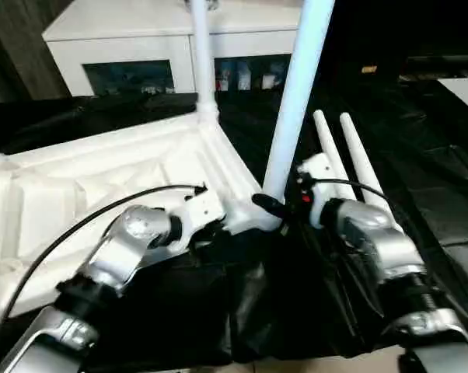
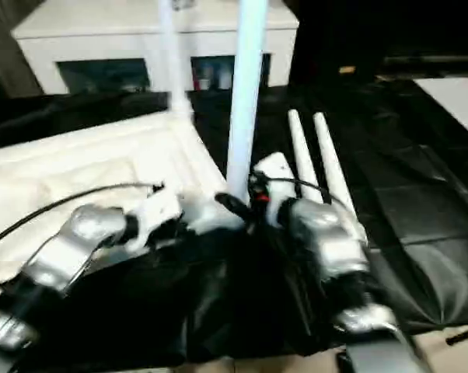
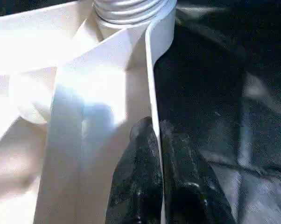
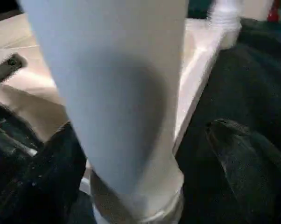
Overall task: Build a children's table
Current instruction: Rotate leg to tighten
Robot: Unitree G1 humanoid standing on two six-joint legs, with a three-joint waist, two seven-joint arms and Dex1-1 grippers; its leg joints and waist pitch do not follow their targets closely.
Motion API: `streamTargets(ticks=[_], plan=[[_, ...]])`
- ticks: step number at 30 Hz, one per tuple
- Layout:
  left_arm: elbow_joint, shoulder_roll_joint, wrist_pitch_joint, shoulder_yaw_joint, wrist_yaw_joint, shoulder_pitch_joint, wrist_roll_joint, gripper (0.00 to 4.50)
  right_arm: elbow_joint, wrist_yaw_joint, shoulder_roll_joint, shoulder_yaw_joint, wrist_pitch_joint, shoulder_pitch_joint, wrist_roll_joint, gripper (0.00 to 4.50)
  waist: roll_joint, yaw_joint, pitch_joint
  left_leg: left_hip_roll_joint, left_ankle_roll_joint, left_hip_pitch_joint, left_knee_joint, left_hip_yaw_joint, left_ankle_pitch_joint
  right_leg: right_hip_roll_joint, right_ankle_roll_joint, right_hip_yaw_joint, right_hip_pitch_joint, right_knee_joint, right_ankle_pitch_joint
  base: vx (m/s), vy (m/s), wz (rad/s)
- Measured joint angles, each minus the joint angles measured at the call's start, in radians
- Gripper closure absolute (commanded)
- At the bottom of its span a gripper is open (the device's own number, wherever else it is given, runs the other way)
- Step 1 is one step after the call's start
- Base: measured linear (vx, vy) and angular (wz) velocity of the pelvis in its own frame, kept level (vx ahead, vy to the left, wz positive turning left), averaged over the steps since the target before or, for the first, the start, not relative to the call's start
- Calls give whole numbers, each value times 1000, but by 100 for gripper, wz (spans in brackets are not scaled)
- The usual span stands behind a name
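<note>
L gripper is pinched on the thin side wall of the children's table, which lies upside down on the black-covered tabletop. R gripper is spread wide, fingers either side of the near leg w/o touching it; that leg stands upright in the corner socket. A 2nd leg stands at the far corner. Two spare legs lie just beside the R arm. White cabinet behind.
</note>
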Motion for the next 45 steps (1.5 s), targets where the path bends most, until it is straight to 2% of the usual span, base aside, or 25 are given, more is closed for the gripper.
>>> streamTargets(ticks=[3, 4, 8, 10, 17, 28, 29, 32, 36, 39, 45], plan=[[-17, 1, -10, 3, -18, 21, -20, 450, -61, 45, -29, 1, 30, 30, 13, 21, 1, 1, 0, 0, 0, 0, 3, 1, 0, 0, -1, 0, 0, 2, 1, 0, 0, 0], [-17, 0, -9, 3, -25, 23, -26, 403, -71, 54, -37, 3, 39, 32, 15, 16, 1, 1, 1, 0, 0, 0, 3, 1, 0, -1, 0, 0, 0, 2, 1, 0, 0, 0], [-15, -39, -22, 15, -30, 10, -48, 386, -103, 67, -44, 10, 58, 40, 17, 16, 1, 1, 1, 0, 0, 0, 8, 1, 0, -1, 0, 1, 0, 7, 1, 0, 0, 0], [-16, -49, -37, 15, -30, -8, -52, 353, -106, 70, -43, 20, 60, 44, 21, 16, 1, -2, 1, 1, 0, 1, 9, 1, 0, -1, 0, 1, 0, 9, 1, 0, 0, 0], [49, -52, -98, -9, -24, -30, -16, 353, -128, 80, -45, 21, 73, 66, 21, 16, 1, -6, 1, 1, -1, 3, 10, 1, 1, -1, 0, 2, 1, 13, 1, 0, 0, 0], [125, -34, -140, -27, -18, -50, 27, 353, -180, 104, -63, 21, 82, 73, 36, 16, 2, -3, 0, 1, -1, 3, 12, 1, 1, -1, 0, 2, 2, 14, 2, 0, 0, 0], [125, -34, -138, -27, -21, -50, 27, 381, -186, 113, -68, 20, 83, 78, 39, 16, 2, -3, 0, 1, -1, 4, 12, 1, 1, -1, 0, 2, 3, 14, 2, 0, 0, 0], [127, -36, -136, -27, -31, -50, 25, 381, -196, 142, -89, 23, 85, 106, 43, 16, 2, 0, 1, 1, -1, 4, 13, 1, 1, -1, 0, 2, 3, 14, 2, 0, 0, 0], [133, -38, -135, -26, -36, -50, 18, 428, -209, 178, -132, 35, 86, 110, 43, 16, 3, -1, 1, 1, -1, 4, 15, 1, 1, -1, 0, 2, 4, 14, 4, 0, 0, 0], [141, -43, -132, -22, -36, -49, 10, 446, -203, 185, -154, 44, 62, 110, 21, 16, 5, -1, 0, 2, -1, 4, 15, 1, 1, -1, 0, 2, 4, 14, 4, 0, 0, 0], [141, -49, -135, -10, -45, -42, 3, 446, -158, 164, -117, 50, 18, 109, 2, 16, 6, 0, -1, 2, -1, 3, 15, 1, 1, -1, 0, 2, 4, 14, 4, 0, 0, 0]])
